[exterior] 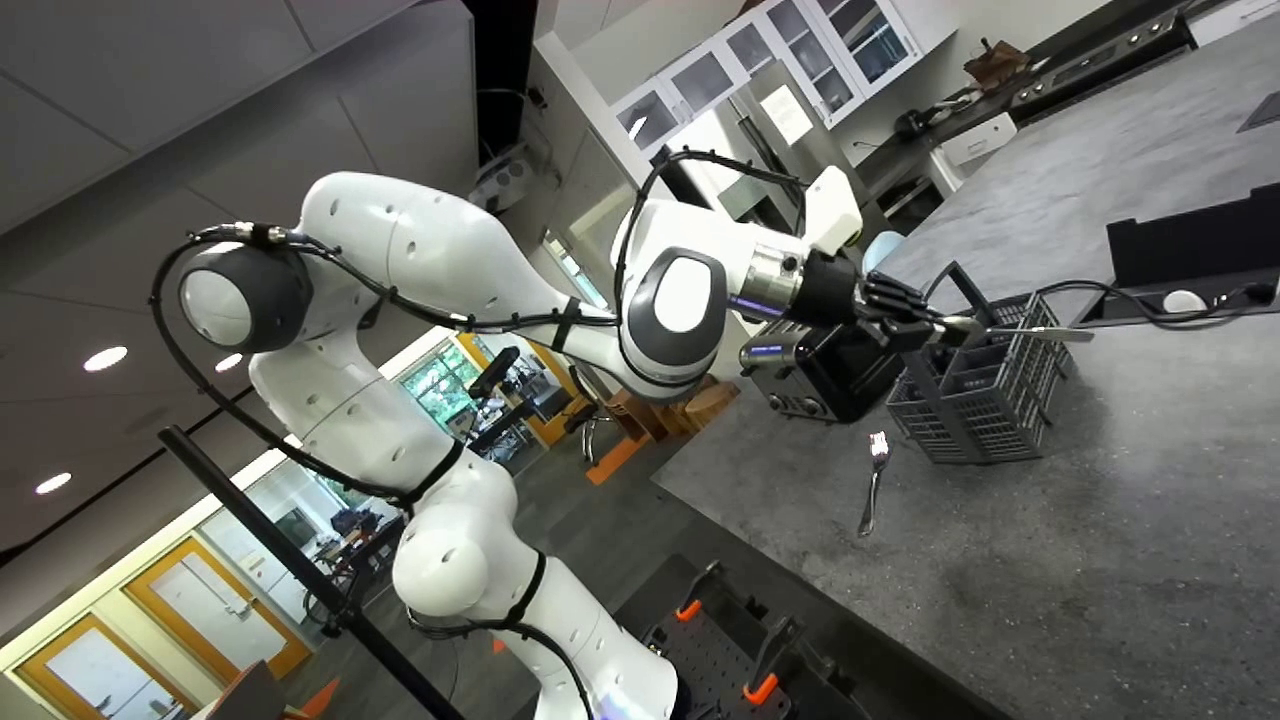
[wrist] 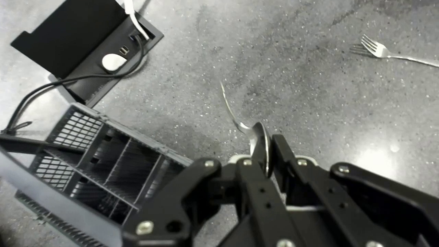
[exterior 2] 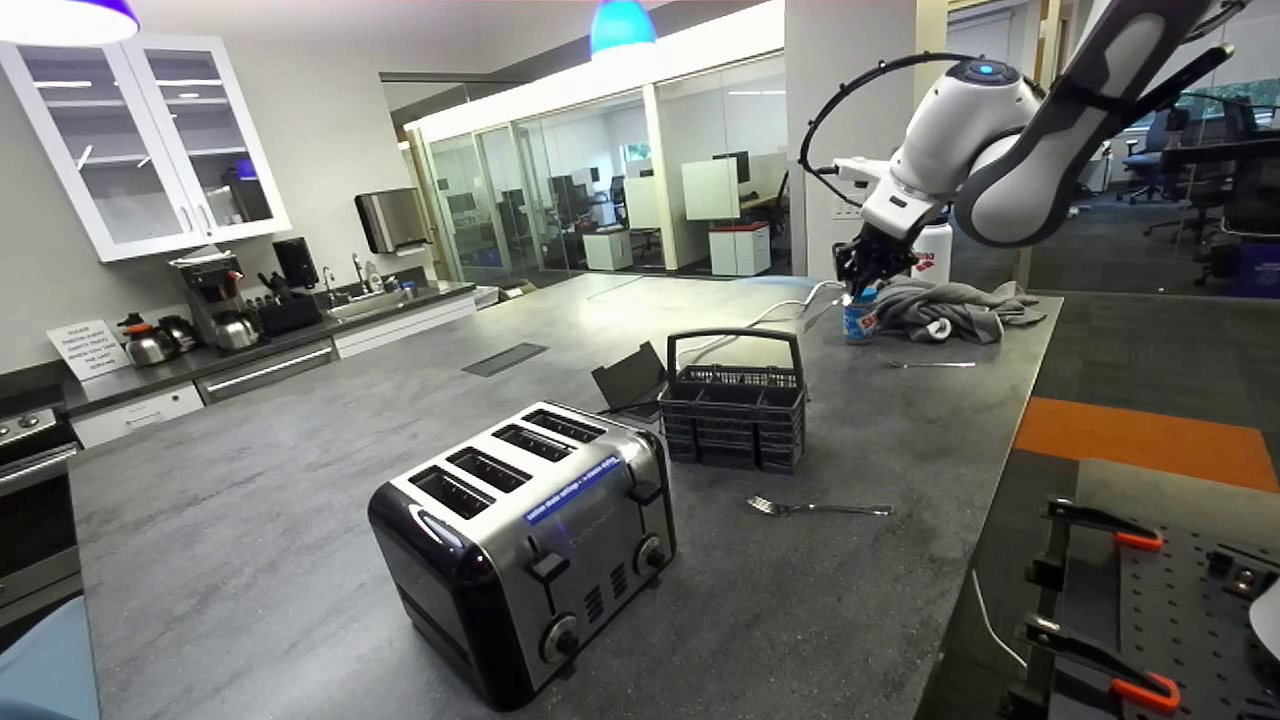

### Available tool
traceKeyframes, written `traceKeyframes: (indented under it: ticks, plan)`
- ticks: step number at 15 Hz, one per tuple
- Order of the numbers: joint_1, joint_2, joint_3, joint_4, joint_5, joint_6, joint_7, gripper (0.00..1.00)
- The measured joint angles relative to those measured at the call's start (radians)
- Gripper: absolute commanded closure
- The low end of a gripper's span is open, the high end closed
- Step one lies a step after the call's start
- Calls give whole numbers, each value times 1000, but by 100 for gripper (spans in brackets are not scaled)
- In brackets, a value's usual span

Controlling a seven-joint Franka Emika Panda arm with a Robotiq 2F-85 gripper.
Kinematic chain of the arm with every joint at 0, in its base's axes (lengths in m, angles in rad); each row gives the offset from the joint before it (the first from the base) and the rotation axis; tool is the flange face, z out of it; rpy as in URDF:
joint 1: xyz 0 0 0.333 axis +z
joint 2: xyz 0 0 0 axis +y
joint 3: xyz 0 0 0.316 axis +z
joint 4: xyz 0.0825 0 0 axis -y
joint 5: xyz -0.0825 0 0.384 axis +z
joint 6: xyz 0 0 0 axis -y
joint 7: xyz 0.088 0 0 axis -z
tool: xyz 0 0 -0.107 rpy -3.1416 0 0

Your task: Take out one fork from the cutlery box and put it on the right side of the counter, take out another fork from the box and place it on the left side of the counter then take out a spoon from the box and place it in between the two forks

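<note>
Above the grey counter [exterior: 1150,560], my gripper [wrist: 267,147] is shut on the spoon [wrist: 262,137] by its bowl. The handle points away from the fingers, nearly level in an exterior view. The dark cutlery box [exterior 2: 735,425] stands upright with its loop handle raised; in the wrist view the box [wrist: 137,164] lies left of and below my gripper. One fork [exterior 2: 820,509] rests on the counter between box and front edge, beside the toaster. Farther off, past the box, lies another fork [exterior 2: 935,365], and the wrist view shows a fork [wrist: 379,49] at the upper right.
A four-slot toaster [exterior 2: 530,540] stands close to the box. A raised black outlet panel [wrist: 79,31] with cables is near the box's far side. A blue container [exterior 2: 858,320] and a crumpled grey cloth [exterior 2: 950,308] sit towards the counter's far end.
</note>
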Motion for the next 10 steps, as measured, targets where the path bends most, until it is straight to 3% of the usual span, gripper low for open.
traceKeyframes:
  ticks: [3,6,8,10]
  plan:
    - [-35,72,-12,-20,20,57,0,98]
    - [-65,176,-12,-45,24,186,0,98]
    - [-116,255,20,-53,-6,284,24,98]
    - [-205,281,103,-34,-84,285,62,98]
